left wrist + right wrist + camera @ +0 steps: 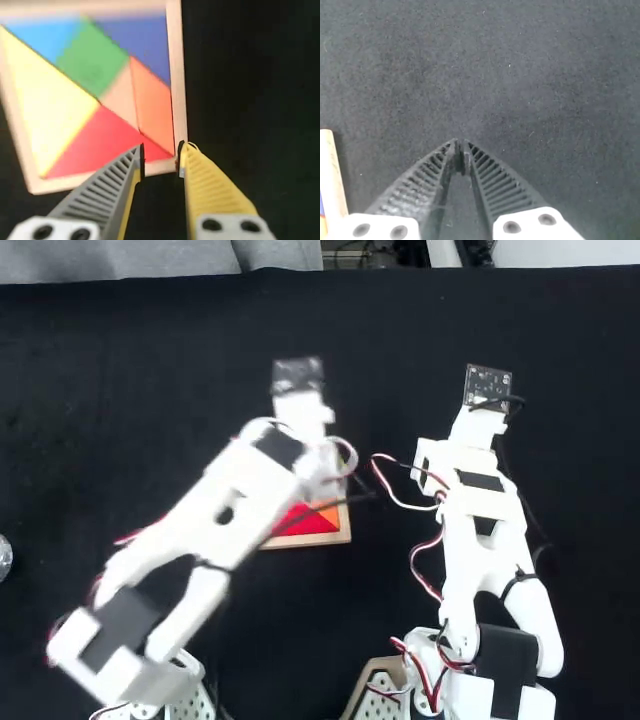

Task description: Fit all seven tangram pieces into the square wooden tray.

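— Finishing the puzzle, then?
— Likely. Seven coloured pieces fill the wooden tray (pixel 175 75) between the arms. The left gripper (pixel 161 152), narrowly parted, straddles its rim. The right gripper (pixel 460 150) is closed over black cloth (pixel 520 75). Next, lift away gently.

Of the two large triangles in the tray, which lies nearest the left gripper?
The red triangle: its long side runs along the tray rim by the left gripper; the yellow triangle lies farther off.

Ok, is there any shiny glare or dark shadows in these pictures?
High view: the black cloth shows no glare. Left wrist view: the far rim of the tray looks washed pale by light. Right wrist view: the black cloth looks evenly lit around the right claw.
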### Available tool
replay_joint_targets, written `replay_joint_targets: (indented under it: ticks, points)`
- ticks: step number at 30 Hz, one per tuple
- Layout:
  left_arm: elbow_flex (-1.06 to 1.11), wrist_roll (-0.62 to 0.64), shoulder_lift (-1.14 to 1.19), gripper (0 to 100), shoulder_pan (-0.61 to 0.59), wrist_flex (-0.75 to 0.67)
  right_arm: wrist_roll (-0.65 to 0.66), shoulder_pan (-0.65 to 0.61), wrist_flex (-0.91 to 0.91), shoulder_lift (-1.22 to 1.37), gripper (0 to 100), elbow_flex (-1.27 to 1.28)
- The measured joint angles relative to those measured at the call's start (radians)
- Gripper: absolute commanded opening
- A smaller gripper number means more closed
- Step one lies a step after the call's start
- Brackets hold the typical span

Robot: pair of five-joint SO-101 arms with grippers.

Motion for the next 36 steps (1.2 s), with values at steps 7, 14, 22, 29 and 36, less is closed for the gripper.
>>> replay_joint_targets:
  ticks: [7,14,22,29,36]
  points:
    - [0.005,-0.295,-0.219,14,-0.273,-0.029,0.0,0.0,0.0,0.0,1.1,0.0]
    - [0.002,-0.592,-0.341,14,-0.672,-0.198,0.0,-0.072,0.0,0.0,1.1,0.0]
    - [-0.025,-0.618,-0.618,14,-0.758,-0.213,0.0,-0.133,0.158,-0.126,1.1,-0.157]
    - [-0.026,-0.62,-0.792,14,-0.681,-0.213,0.031,-0.137,0.423,-0.468,1.1,-0.497]
    - [-0.026,-0.62,-0.994,14,-0.6,-0.213,0.173,-0.267,0.531,-0.781,1.2,-0.721]
